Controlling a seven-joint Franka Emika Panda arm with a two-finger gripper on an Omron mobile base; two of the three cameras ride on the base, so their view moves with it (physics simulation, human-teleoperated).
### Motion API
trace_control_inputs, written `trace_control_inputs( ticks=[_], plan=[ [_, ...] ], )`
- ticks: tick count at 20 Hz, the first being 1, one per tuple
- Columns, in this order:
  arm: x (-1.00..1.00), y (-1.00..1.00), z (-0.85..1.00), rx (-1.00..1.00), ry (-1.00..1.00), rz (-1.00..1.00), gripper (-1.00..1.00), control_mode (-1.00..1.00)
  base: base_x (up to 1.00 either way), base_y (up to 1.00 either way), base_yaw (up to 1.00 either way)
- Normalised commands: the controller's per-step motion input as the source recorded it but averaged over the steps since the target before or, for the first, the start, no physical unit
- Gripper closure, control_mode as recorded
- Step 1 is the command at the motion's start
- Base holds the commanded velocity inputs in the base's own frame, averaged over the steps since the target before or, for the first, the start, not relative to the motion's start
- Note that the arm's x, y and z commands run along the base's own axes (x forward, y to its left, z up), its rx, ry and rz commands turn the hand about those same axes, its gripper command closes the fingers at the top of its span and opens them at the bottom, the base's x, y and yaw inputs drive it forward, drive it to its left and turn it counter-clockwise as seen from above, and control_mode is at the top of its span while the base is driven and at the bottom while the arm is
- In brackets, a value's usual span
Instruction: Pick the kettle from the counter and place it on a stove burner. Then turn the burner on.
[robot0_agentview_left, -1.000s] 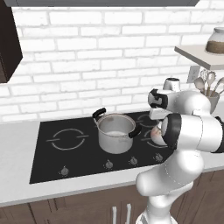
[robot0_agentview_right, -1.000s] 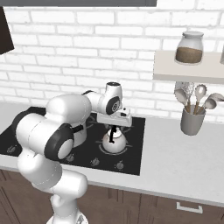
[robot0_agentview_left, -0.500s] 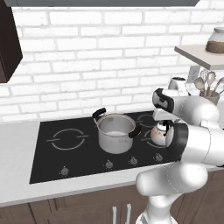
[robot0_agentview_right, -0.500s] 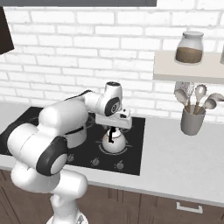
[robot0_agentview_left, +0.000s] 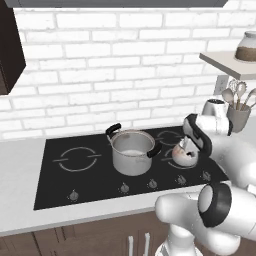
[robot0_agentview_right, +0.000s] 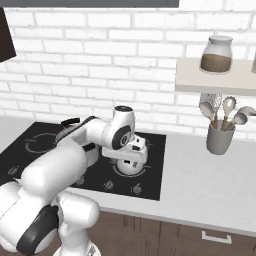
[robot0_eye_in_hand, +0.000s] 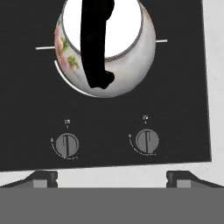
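The tool (robot0_eye_in_hand: 111, 177) stood wide and empty over the front knobs (robot0_eye_in_hand: 65, 144), its tips apart at the worktop (robot0_agentview_left: 30, 200) edge; just beyond, the kettle (robot0_eye_in_hand: 105, 43) sat on the burner (robot0_eye_in_hand: 65, 81) ring of the cooktop (robot0_agentview_left: 65, 185); the step in hand looked to be switching on, best done by lowering squarely over the knob that serves that ring, closing lightly and twisting without nudging the kettle; a pot (robot0_agentview_left: 132, 152) stood beside it, with utensils (robot0_agentview_right: 220, 135) on the counter and a jar (robot0_agentview_right: 216, 54) on a shelf (robot0_agentview_right: 210, 80) before white brick.
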Motion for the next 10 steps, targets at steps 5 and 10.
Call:
trace_control_inputs(
  ticks=[5,10],
  plan=[
    [-0.2,0.0,-0.1,0.0,0.17,0.0,-1.0,-1.0,0.0,0.0,0.0],
    [0.01,-0.18,-0.25,0.03,0.11,0.0,-1.0,-1.0,0.0,0.0,0.0]
  ],
)
